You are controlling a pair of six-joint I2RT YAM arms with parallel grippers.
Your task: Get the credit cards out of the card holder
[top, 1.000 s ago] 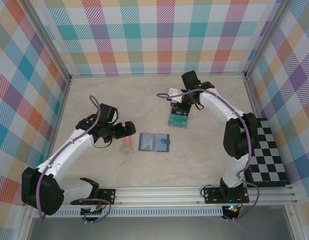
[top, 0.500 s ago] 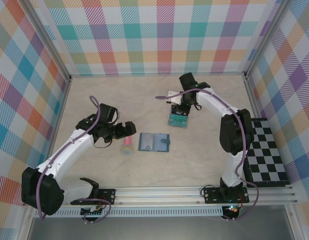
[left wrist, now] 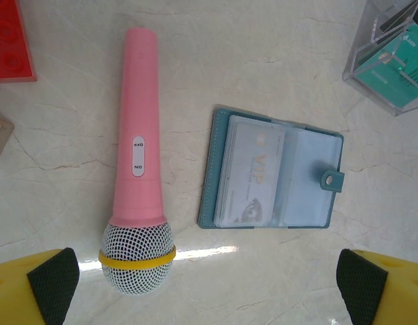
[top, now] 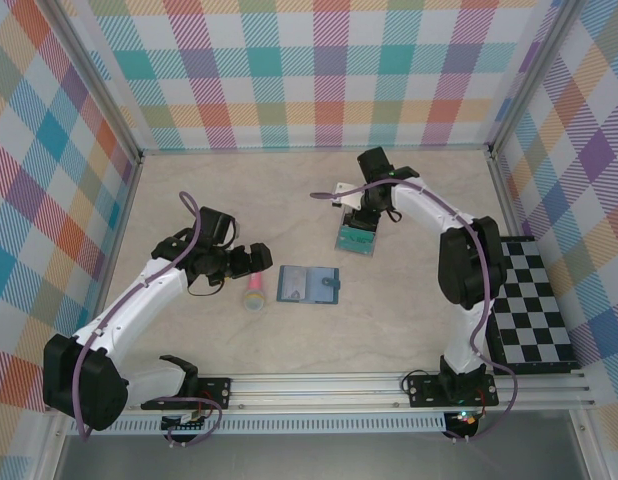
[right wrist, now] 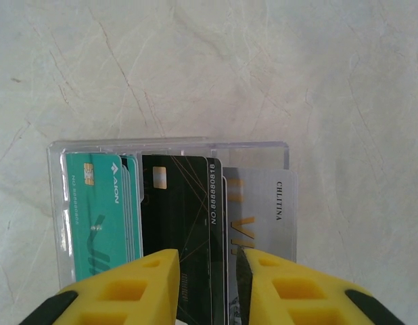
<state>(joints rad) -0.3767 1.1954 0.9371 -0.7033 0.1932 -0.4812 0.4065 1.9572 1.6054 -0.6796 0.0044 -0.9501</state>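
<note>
Partly hidden: credit cards (right wrist: pixel 182 217) under right gripper (right wrist: pixel 207 263) jaws, not gripped.

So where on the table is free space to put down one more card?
Bare tabletop lies along the back wall left of the clear card tray, and in front between the card holder and the front rail. It is crowded around the pink microphone, beside the left gripper.
</note>
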